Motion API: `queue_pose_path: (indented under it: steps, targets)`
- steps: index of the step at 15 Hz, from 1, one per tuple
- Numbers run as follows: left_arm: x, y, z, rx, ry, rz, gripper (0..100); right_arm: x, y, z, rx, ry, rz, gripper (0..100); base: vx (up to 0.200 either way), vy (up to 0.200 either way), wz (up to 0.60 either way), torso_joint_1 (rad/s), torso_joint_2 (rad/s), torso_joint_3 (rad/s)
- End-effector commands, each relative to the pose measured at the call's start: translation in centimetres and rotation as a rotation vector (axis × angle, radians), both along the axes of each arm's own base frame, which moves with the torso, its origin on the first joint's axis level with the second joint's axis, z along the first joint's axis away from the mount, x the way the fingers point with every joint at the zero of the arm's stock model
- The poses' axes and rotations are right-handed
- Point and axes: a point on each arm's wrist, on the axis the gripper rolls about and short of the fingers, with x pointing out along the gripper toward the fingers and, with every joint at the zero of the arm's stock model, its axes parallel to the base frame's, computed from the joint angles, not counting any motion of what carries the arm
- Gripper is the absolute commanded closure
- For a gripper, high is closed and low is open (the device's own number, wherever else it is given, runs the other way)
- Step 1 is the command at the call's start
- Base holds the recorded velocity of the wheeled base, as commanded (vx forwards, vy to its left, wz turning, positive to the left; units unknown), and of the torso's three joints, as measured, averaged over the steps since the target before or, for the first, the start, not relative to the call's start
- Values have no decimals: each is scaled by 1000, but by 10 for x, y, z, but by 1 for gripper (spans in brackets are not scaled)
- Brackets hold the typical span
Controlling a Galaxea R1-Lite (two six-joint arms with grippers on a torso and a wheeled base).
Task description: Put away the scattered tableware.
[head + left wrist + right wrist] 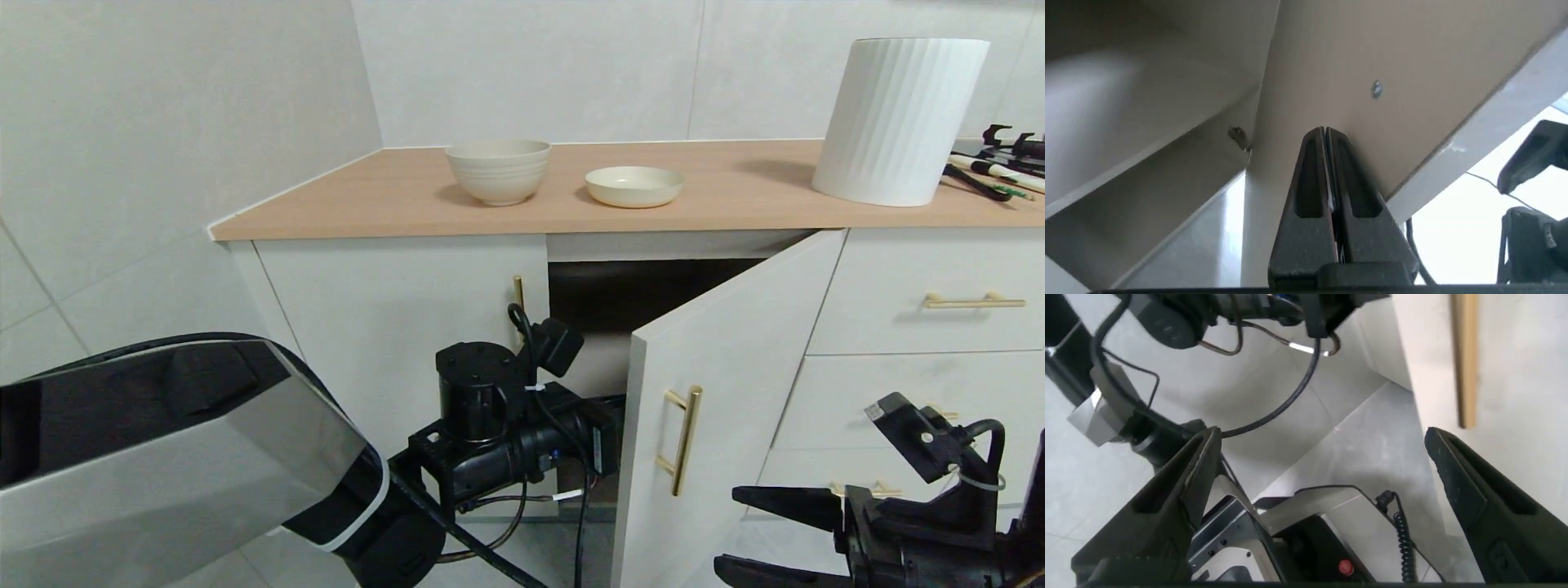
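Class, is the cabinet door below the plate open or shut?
Open. The door stands angled outward, exposing the dark cabinet inside.

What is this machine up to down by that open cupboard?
It is meant to tidy tableware away into a kitchen cupboard. The cupboard door stands partly open, and the robot's left claw, shut and holding nothing, is tucked in behind it, close against a pale panel. The right claw hangs open and empty, low in front of the drawers. A cream bowl and a small shallow dish sit on the wooden countertop above, not yet put away.
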Motion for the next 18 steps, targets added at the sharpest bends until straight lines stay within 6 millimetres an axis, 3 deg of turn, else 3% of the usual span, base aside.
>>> queue_pose_path:
  steps: [1,4,13,16,18]
  targets:
    - [-10,-9,11,-12,-11,-37,100,-4,0,5,16,-23,12,0,0,0,0,0,0,0]
    - [-8,-13,13,-10,-9,-40,100,-5,0,5,17,-24,14,0,-200,0,0,6,6,9]
    - [6,-32,16,16,21,-47,100,-11,3,8,25,-35,51,0,0,0,0,0,0,0]
    - [-2,-51,24,23,27,-95,100,-22,1,20,69,-90,81,0,0,0,0,0,0,0]
    - [-27,-76,36,22,23,-178,100,-44,-1,35,118,-142,159,0,0,0,0,0,0,0]
